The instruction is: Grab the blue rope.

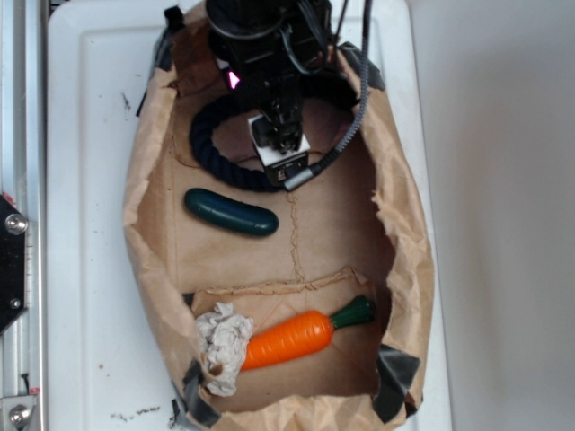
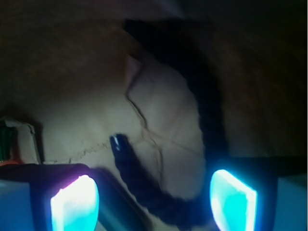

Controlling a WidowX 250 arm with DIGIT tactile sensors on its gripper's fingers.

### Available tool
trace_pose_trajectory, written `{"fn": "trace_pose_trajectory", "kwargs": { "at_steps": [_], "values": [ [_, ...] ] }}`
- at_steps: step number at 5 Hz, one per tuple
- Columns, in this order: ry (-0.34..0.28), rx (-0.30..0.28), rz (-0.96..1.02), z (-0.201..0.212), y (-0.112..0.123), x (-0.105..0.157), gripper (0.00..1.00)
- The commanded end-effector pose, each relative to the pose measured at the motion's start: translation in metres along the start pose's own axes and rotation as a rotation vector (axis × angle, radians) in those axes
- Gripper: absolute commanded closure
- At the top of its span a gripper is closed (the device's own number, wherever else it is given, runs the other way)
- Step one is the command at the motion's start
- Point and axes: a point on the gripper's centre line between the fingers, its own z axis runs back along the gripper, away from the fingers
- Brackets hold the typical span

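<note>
Glowing cyan at the bottom of the wrist view, our two fingers (image 2: 76, 204) stand apart, and the gripper (image 2: 154, 207) between them frames the low bend of the blue rope (image 2: 144, 187), which runs from a brighter capped end near the middle of that view, down between the fingers, then up along the right side into the dark. We judge the step in hand to be the descent and closure: the rope looks to lie inside the gap but not yet pinched, so we should go straight down until the fingers straddle the strand, keep the bend centred between them, and close firmly, since a thick twisted cord can roll out sideways if caught off-centre. We should also avoid snagging the crumpled brown paper (image 1: 225, 260) under it. From the exterior view we see what the wrist camera misses: the rope (image 1: 211, 148) curls like a hook at the far end of the paper-lined tray (image 1: 90, 180), mostly left of the gripper (image 1: 286, 148), close beside the dark-green cucumber toy (image 1: 230, 212) but well apart from the carrot toy (image 1: 292, 338) and the wadded cloth (image 1: 225, 346) at the near end. That view hides the fingertips behind the arm, so only the wrist view tells us how the fingers stand.
</note>
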Motion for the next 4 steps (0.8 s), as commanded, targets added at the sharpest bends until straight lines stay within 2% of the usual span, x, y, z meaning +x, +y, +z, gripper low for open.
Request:
{"fn": "trace_pose_trajectory", "kwargs": {
  "at_steps": [1,4],
  "values": [
    [-0.146,0.021,-0.042,0.006,0.008,0.012,0.0],
    [-0.169,0.086,-0.061,-0.01,0.009,0.008,0.0]
  ]
}}
